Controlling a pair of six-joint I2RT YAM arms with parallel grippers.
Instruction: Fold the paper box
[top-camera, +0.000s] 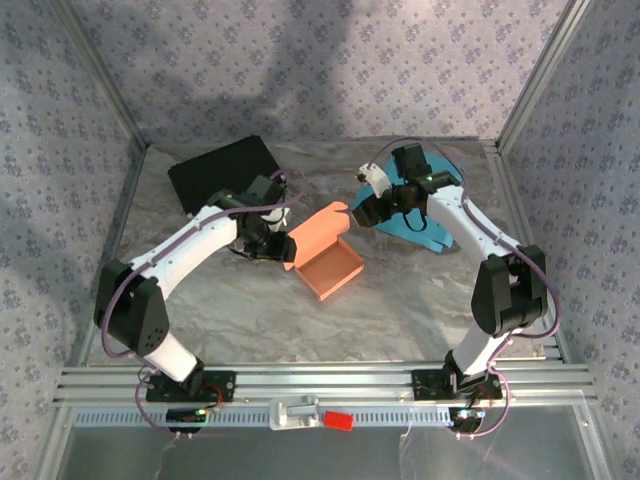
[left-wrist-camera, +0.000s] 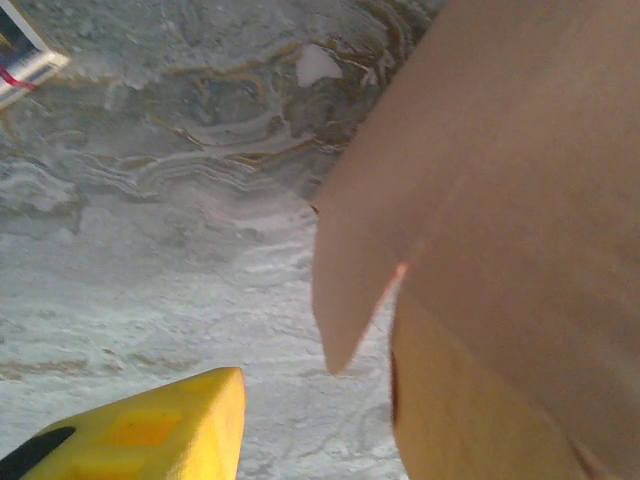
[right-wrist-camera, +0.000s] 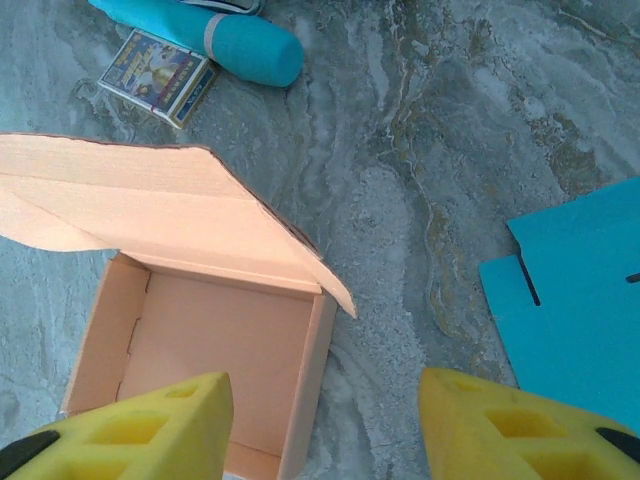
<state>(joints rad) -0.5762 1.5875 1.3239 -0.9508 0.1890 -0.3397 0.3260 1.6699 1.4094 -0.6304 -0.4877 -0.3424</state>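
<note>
The orange paper box (top-camera: 332, 268) sits in the middle of the table, its tray open upward and its lid flap (top-camera: 320, 225) raised at the back. My left gripper (top-camera: 276, 246) is at the lid's left edge. In the left wrist view one yellow finger (left-wrist-camera: 150, 430) shows at lower left, with bare table between it and the lid (left-wrist-camera: 500, 200); the cardboard hides the other finger. My right gripper (top-camera: 366, 211) hovers by the lid's right end. Its yellow fingers (right-wrist-camera: 140, 430) stand apart, open, and the box's right wall (right-wrist-camera: 312, 380) lies between them, untouched.
A flat blue cardboard sheet (top-camera: 440, 218) lies back right, next to the right arm, and shows again in the right wrist view (right-wrist-camera: 580, 300). A black sheet (top-camera: 220, 170) lies back left. A teal bottle (right-wrist-camera: 220, 35) and a card pack (right-wrist-camera: 160, 75) lie beyond the box.
</note>
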